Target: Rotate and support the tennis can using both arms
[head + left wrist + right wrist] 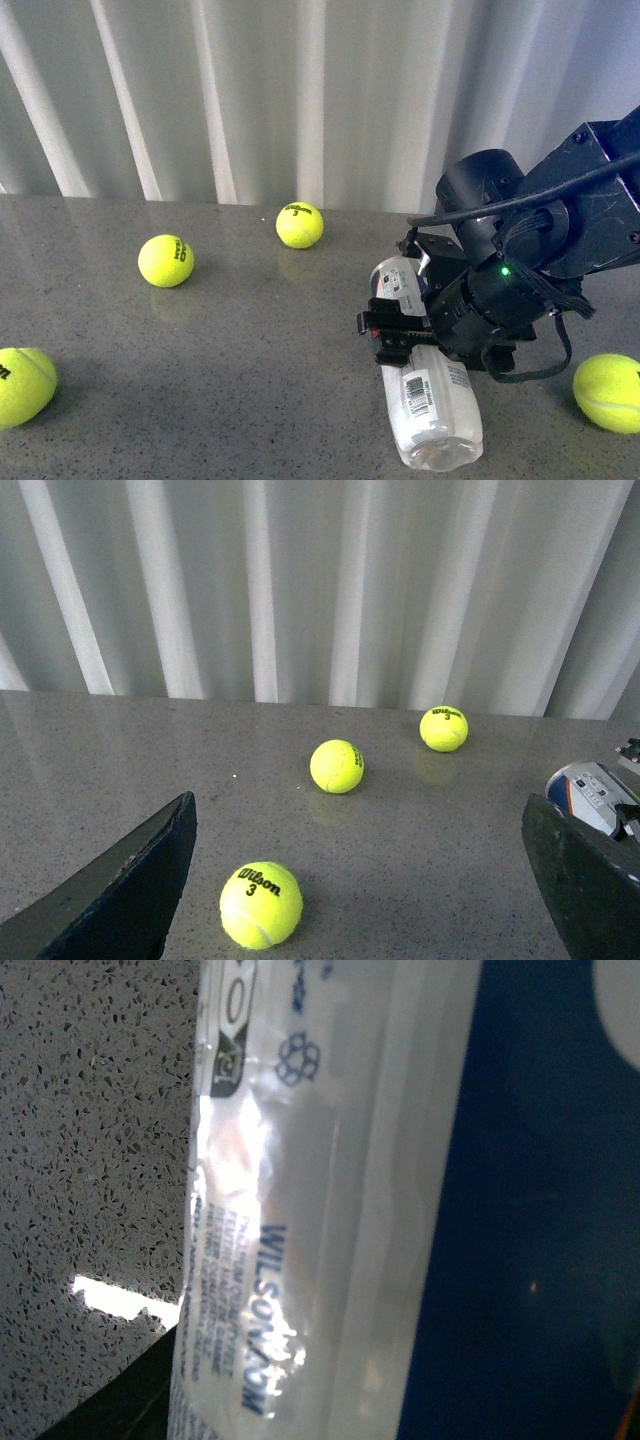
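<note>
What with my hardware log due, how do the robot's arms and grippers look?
The right arm is bulky and black, with rounded joints, black cables and a green light; the right gripper is black too. The left gripper shows only two dark wedge-shaped fingers.

Setting: lab-type robot test bench. Grey speckled tabletop (pixel 260 385) beneath the right gripper (pixel 385 335); pale pleated curtain (pixel 300 90) screens the space beyond it. Black cabled arm (pixel 590 200) with green status light (pixel 505 271); loose tennis balls (pixel 166 260) scattered on the surface either side of it.
</note>
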Robot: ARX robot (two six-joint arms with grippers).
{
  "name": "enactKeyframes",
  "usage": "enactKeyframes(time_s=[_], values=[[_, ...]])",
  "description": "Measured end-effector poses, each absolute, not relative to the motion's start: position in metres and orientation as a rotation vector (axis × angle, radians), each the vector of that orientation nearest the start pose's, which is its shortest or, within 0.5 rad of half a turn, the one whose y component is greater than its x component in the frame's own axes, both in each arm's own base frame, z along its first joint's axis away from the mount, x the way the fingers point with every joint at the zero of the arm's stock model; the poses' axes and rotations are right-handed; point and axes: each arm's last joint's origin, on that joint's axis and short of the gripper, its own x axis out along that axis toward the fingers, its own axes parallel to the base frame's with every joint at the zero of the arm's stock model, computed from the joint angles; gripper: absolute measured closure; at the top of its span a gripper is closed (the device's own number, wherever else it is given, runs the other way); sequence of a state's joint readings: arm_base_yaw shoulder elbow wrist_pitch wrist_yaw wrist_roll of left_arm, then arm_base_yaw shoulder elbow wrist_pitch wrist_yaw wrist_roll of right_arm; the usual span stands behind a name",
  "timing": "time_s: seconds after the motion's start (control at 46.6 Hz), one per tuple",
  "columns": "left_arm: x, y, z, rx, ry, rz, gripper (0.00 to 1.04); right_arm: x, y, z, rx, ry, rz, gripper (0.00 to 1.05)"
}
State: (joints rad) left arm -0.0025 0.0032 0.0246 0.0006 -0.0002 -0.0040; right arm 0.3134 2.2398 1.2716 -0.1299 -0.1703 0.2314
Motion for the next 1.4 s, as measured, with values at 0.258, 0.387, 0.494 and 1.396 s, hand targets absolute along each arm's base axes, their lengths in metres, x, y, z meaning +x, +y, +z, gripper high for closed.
enactKeyframes(time_s=[0.258,0.387,0.494,1.396], values=[[0.096,0.000,0.172,-0.004,-0.022,-0.002,0.07,0.381,0.135,0.074,-0.233,0.974,0.476,0.60],[0.096,0.000,0.172,-0.004,-0.022,-0.002,0.07,0.374,0.139,0.095,-0.625,0.704,0.633,0.72],[0.096,0.000,0.172,-0.004,-0.022,-0.002,0.07,0.371,0.144,0.102,-0.887,0.534,0.763,0.77],[0.096,0.000,0.172,-0.004,-0.022,-0.002,0.07,0.378,0.210,0.057,-1.332,0.418,1.058,0.82]])
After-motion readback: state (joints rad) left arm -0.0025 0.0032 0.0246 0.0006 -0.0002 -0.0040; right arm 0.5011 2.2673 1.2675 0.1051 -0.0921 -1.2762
